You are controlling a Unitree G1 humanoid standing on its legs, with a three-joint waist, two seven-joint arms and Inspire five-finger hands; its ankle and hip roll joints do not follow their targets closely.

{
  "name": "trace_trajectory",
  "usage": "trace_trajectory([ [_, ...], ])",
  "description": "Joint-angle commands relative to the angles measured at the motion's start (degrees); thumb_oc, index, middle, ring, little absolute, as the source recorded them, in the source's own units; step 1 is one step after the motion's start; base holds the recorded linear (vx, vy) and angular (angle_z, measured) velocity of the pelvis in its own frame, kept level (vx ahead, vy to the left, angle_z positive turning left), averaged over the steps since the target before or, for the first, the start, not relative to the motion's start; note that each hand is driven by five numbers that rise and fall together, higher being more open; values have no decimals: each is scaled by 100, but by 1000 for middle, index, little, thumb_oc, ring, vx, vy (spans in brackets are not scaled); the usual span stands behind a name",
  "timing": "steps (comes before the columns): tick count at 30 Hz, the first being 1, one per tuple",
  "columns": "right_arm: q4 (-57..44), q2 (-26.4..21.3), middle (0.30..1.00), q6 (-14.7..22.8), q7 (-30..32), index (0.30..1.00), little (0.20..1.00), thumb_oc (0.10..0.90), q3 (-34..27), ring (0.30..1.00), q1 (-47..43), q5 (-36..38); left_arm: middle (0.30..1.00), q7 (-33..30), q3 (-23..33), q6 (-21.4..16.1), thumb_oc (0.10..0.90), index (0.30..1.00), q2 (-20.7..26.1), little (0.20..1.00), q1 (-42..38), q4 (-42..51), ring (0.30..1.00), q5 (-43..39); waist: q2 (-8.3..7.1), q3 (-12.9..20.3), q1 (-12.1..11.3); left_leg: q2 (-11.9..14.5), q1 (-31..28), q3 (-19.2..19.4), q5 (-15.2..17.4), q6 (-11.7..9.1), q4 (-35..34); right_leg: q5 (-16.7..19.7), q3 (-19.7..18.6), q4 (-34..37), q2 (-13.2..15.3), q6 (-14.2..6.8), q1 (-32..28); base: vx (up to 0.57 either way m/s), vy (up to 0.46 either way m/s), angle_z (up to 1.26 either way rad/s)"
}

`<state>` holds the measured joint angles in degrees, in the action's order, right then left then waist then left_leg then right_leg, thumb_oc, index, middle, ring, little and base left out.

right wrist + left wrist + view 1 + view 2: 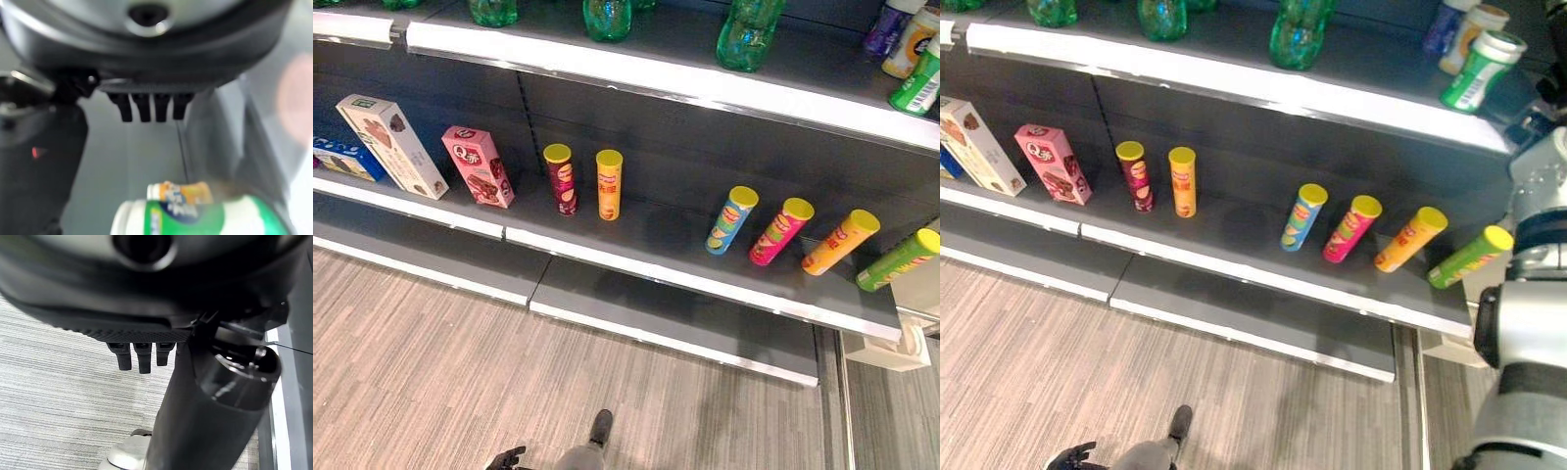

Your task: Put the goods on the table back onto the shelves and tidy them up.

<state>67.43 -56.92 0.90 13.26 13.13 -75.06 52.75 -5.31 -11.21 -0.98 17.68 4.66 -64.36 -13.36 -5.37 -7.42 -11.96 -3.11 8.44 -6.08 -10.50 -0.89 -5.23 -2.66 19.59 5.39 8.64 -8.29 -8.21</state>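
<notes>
My right hand [146, 63] is raised at the top shelf's right end, fingers [146, 107] straight and holding nothing. Just past them stands a green-and-white bottle [205, 218], also seen on the top shelf [1482, 69], with an orange-labelled bottle [181, 192] behind it. My left hand [506, 458] hangs low over the floor, fingers [139, 357] relaxed and empty. On the middle shelf [636, 257] two chip tubes stand upright, maroon [561, 179] and orange [608, 184]. Further right, blue [731, 220], pink [780, 231], orange [840, 242] and green [898, 259] tubes stand upright.
A pink box [478, 166], a cream box [391, 145] and a blue box [347, 159] sit on the shelf's left part. Green bottles [745, 34] line the top shelf, with a purple bottle [1445, 24] near its right end. A bare bottom shelf [656, 313] juts over the striped floor [431, 372].
</notes>
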Motion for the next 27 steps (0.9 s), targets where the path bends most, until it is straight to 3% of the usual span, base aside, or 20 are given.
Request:
trace_trajectory([
  [1,-219,-647,900,631,-172,900,900,800,581,900,-958,31,900,36,-145,-114,800,900,285,900,-6,-86,900,7,-259,330,-209,172,-488,71,1069,-436,23,311,-105,-39,270,-402,56,17,-3,9],
  [12,-178,-652,900,500,-435,900,900,800,885,900,-1098,38,900,81,-164,-128,800,900,343,900,0,-36,900,-37,-358,314,-299,131,-443,-9,1067,-421,23,360,-53,-39,291,-417,45,7,-2,1],
  [27,-247,-532,900,524,-690,900,900,800,974,900,-1188,415,900,159,-233,-134,800,900,348,900,25,-11,900,-35,-379,279,-294,154,-492,-7,1085,-432,23,311,-48,-39,273,-388,-2,0,0,0],
])
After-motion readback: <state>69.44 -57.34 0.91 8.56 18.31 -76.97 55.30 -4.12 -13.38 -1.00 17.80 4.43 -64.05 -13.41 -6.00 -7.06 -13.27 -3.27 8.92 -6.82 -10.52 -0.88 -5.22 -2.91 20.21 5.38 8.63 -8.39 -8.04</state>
